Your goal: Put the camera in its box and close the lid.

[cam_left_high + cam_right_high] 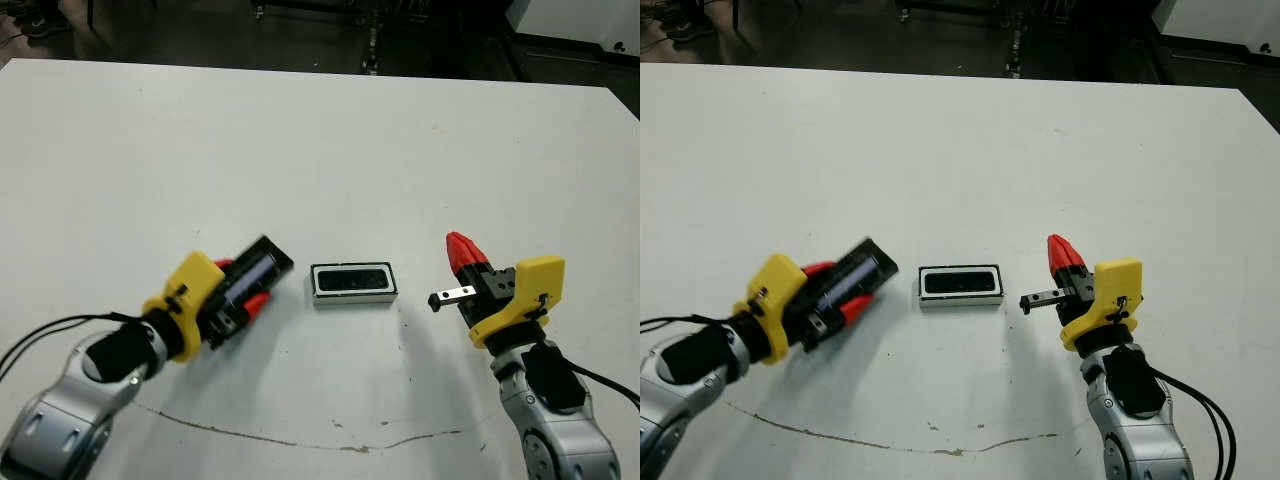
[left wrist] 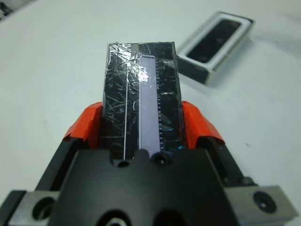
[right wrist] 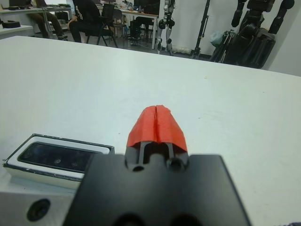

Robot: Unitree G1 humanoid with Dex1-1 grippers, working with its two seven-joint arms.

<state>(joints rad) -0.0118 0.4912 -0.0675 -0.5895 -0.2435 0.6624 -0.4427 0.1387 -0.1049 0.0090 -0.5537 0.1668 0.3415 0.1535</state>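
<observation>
**Lid in the left gripper, camera already boxed**

Left gripper [image 1: 243,292] clamps the lid [image 1: 255,270], just left of the box [image 1: 353,283] mid-bench [image 1: 320,150]. The left wrist view reveals the lid's scratched gloss and bluish strip. The camera [image 3: 56,157] lies inside the box. Right gripper [image 3: 156,124] pinched together, empty.

Beyond the white table [image 3: 70,70], a seated person [image 3: 89,16], chairs and tripods [image 3: 204,26].
</observation>
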